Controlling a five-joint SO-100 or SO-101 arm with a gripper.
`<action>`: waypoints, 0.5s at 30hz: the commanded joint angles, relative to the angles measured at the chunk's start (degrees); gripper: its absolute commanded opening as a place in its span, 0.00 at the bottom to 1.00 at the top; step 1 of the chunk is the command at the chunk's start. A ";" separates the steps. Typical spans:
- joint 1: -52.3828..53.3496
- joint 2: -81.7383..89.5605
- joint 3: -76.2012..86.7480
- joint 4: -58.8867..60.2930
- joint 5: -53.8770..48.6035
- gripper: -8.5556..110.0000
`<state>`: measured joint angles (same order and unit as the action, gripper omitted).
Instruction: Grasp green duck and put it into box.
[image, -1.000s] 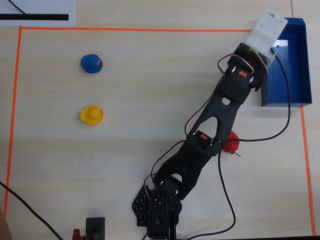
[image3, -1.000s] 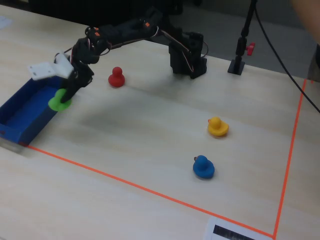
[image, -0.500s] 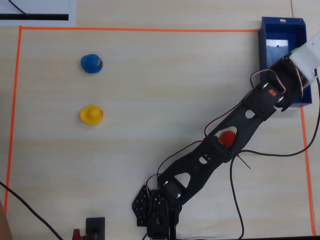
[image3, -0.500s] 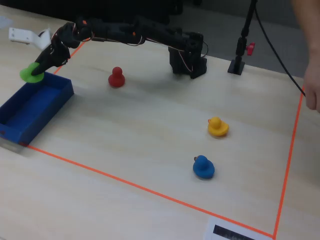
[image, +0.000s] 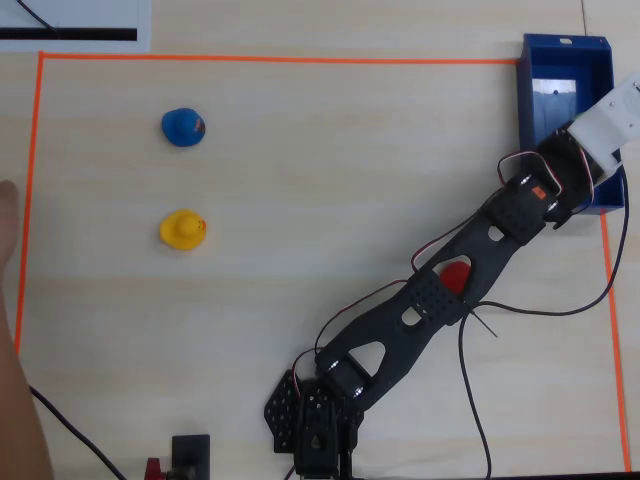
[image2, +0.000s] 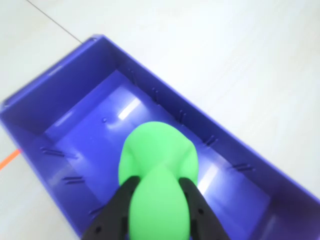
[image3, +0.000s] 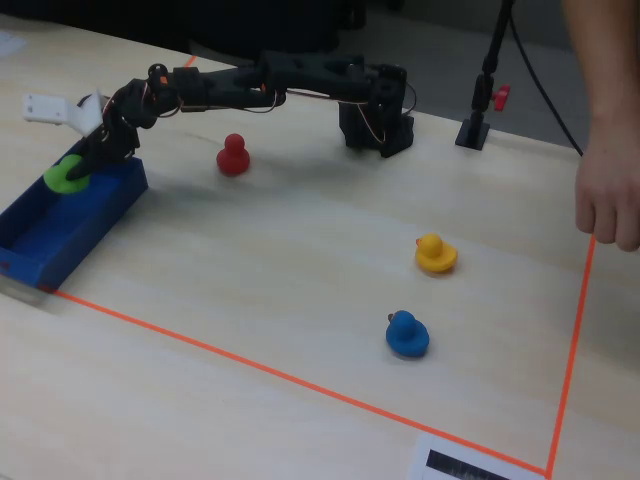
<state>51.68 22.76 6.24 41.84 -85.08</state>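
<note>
Green, small and rounded, the rubber duck (image2: 159, 175) is looking light and squashy; the tool (image2: 156, 210) is pinching its flanks from six o'clock above the deep dark-blue plastic box (image2: 75, 95).

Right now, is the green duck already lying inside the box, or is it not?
Not yet lying inside. The green duck is held between the fingers of the gripper above the open box; the box floor under it looks empty.

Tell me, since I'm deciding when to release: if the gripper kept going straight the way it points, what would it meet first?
Probably the inside floor of the box. The gripper, shut on the green duck, points down into it in the wrist view; height above the floor is unclear.
</note>
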 joint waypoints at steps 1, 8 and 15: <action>1.41 0.35 -4.66 -2.64 -2.46 0.19; 2.99 -0.26 -4.75 -1.76 -9.76 0.22; -0.62 13.54 -1.76 3.78 -0.18 0.20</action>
<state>53.96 22.24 5.89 42.36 -91.23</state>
